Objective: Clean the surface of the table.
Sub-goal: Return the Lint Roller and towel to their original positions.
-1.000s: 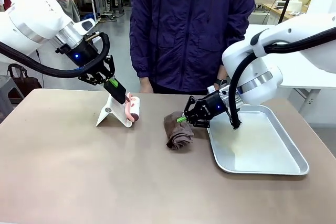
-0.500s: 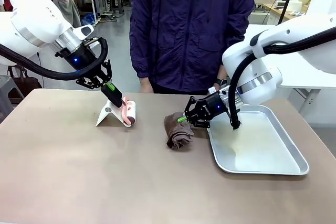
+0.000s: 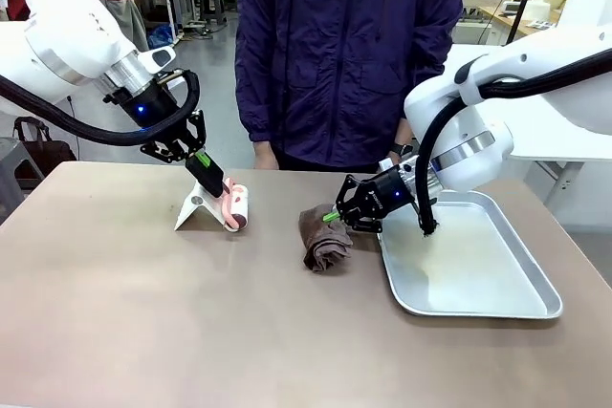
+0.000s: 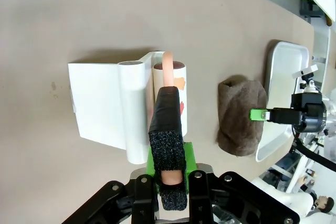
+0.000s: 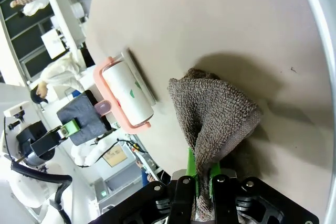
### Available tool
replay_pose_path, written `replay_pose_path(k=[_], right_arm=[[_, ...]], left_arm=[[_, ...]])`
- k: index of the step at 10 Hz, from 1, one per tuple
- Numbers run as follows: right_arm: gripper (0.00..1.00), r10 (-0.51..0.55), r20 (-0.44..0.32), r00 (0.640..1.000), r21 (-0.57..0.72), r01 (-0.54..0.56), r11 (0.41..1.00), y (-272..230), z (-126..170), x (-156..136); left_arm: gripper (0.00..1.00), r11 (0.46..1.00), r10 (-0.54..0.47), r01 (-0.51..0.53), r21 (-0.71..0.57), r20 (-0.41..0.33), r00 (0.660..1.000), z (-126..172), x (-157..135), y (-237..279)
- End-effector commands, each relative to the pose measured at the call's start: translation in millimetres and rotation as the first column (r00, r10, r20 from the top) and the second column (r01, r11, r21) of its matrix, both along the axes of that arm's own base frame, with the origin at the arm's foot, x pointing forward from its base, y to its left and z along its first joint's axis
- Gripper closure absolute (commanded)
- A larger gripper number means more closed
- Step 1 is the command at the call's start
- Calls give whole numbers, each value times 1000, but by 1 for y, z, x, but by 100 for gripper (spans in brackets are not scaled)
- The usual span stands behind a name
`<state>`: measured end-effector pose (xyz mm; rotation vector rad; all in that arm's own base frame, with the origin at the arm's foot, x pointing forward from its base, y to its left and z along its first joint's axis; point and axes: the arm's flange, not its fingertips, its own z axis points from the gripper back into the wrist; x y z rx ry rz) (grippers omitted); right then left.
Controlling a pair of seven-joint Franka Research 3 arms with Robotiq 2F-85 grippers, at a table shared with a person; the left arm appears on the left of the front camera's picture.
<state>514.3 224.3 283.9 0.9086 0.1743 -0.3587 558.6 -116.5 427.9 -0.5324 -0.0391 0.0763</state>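
Observation:
The taupe table (image 3: 143,312) carries a pink lint roller (image 3: 236,207) resting against a white stand (image 3: 196,207). My left gripper (image 3: 212,176) comes down from the upper left, its pads closed around the roller's pink handle (image 4: 168,59); in the left wrist view the gripper (image 4: 170,177) hides most of the roll. A crumpled brown towel (image 3: 323,241) lies at mid-table. My right gripper (image 3: 332,218) is shut on the towel's upper right corner, and the right wrist view shows the towel (image 5: 215,108) pinched in the gripper (image 5: 202,182).
A shallow silver tray (image 3: 478,265) sits at the right, its near-left rim close beside the towel. A person in a dark blue jacket (image 3: 349,54) stands at the far edge, one hand (image 3: 263,155) hanging just behind the stand. The table's front half is bare.
My left gripper has drawn slightly down and to the left, and the lint roller has settled a little lower against the stand. The right arm and towel have stayed put.

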Motion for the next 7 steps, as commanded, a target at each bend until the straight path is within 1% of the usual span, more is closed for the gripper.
replay_pose_path(k=[1,2,3,4,5,6,7], right_arm=[[91,1,-26,1000,-21,-2,1000,5,1,8],[32,8,-31,999,-24,-8,1000,5,0,8],[32,13,-33,999,-28,-14,1000,5,0,8],[0,13,-39,999,-27,-14,1000,5,-1,9],[28,14,-42,999,-27,-15,1000,5,-1,9],[0,13,-45,999,-28,-14,1000,4,-1,9],[0,14,-48,999,-29,-16,999,4,-1,9]], left_arm=[[43,999,-3,4,37,-27,1000,0,3,4],[19,999,2,-1,38,-27,1000,1,2,5],[0,999,12,-10,49,-25,1000,3,1,7],[0,998,24,-22,54,-26,999,5,1,9],[0,998,38,-37,55,-18,999,6,0,12],[0,998,51,-50,49,-13,999,9,0,16],[0,997,64,-64,41,-6,998,12,-1,21]])
